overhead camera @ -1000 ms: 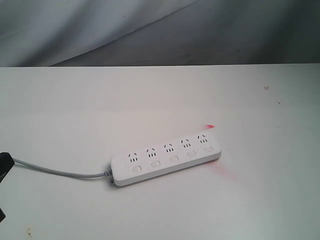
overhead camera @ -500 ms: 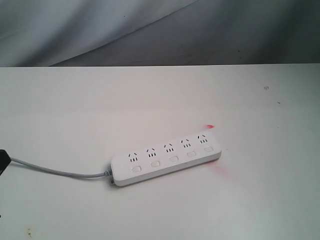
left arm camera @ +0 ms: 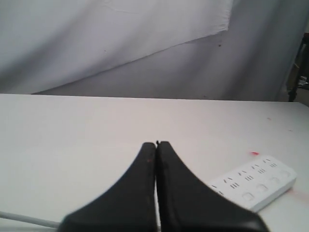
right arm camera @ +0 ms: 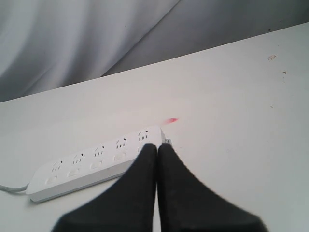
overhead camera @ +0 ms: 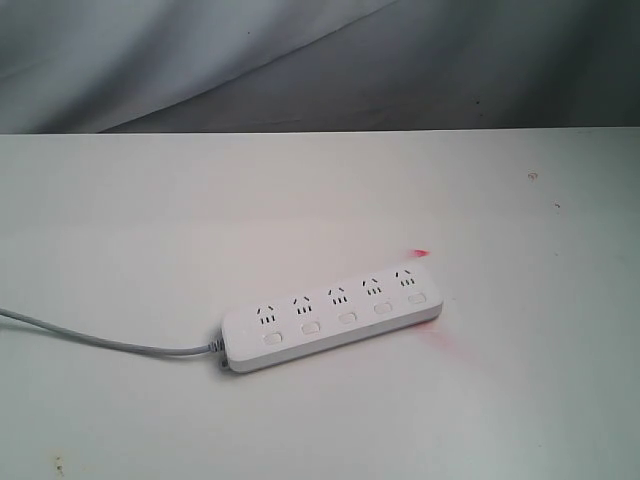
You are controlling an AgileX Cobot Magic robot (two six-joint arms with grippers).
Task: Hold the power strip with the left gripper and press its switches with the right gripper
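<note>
The white power strip (overhead camera: 333, 317) lies flat near the middle of the table, slanting up to the right, its grey cord (overhead camera: 110, 341) trailing off to the left edge. Its five small white switches (overhead camera: 346, 318) run in a row under the sockets. Neither arm shows in the exterior view. In the left wrist view the left gripper (left arm camera: 157, 144) is shut and empty, above bare table, with the power strip (left arm camera: 256, 181) off to one side. In the right wrist view the right gripper (right arm camera: 157, 146) is shut and empty, its tips in front of the power strip (right arm camera: 96, 164) near its cordless end.
The table (overhead camera: 320, 200) is white, with a small red light spot (overhead camera: 420, 252) just behind the strip's right end and faint specks (overhead camera: 533, 176) at the far right. A grey cloth backdrop (overhead camera: 300, 60) hangs behind the table's back edge.
The dark part of the left arm at the exterior view's left edge has drawn back out of the picture. The power strip and cord have not moved.
</note>
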